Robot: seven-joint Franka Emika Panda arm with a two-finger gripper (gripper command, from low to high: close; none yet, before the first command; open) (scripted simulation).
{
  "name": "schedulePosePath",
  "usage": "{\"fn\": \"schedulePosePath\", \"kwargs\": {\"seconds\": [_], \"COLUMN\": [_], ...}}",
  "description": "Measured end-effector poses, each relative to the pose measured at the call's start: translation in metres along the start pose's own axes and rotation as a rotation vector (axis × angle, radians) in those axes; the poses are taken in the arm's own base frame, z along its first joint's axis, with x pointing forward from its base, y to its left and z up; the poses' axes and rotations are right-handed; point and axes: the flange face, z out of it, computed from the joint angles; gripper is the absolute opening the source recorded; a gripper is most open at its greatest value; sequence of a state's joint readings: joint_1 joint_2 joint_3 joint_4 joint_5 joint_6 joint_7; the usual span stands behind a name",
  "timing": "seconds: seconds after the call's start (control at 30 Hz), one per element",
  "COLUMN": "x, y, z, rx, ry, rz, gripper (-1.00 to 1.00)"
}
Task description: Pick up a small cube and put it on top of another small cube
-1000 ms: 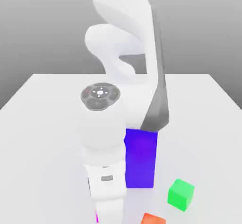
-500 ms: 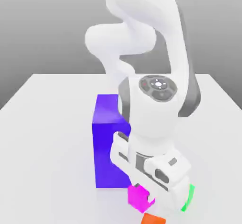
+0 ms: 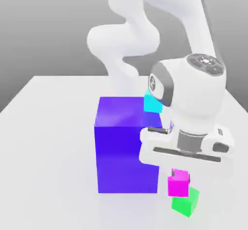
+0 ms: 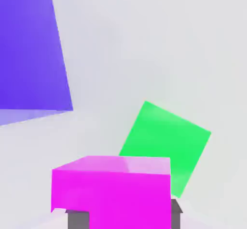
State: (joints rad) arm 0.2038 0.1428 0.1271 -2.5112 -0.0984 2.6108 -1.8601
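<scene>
Above the white table [image 3: 43,141], the gripper [image 3: 179,175] is clamped on the small magenta cube [image 3: 178,184], carried clear of the surface just beside the big blue-purple block [image 3: 123,149]. Pickup judged complete. The green cube [image 3: 186,204] sits directly below and slightly offset; alignment, lowering and release remain.

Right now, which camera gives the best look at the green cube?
The hand view: the green cube lies on the table with its top face largely open to the camera, partly overlapped by the held magenta cube. In the exterior view the green cube shows less of itself, below and partly behind the magenta cube.
</scene>
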Motion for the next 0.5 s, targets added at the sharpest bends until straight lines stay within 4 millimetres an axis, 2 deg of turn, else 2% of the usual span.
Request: {"fn": "schedulePosePath", "kwargs": {"seconds": [0.1, 0.2, 0.3, 0.47, 0.5], "x": [0.019, 0.014, 0.013, 0.013, 0.013], "y": [0.004, -0.004, -0.004, -0.003, -0.004], "z": [-0.009, -0.017, -0.004, 0.033, 0.041], "rx": [-0.018, -0.042, -0.052, -0.052, -0.051], "ry": [0.000, 0.008, 0.007, 0.009, 0.010], "rz": [-0.122, -0.124, -0.122, -0.120, -0.119], "gripper": [-1.00, -1.00, -1.00, -1.00, 1.00]}}
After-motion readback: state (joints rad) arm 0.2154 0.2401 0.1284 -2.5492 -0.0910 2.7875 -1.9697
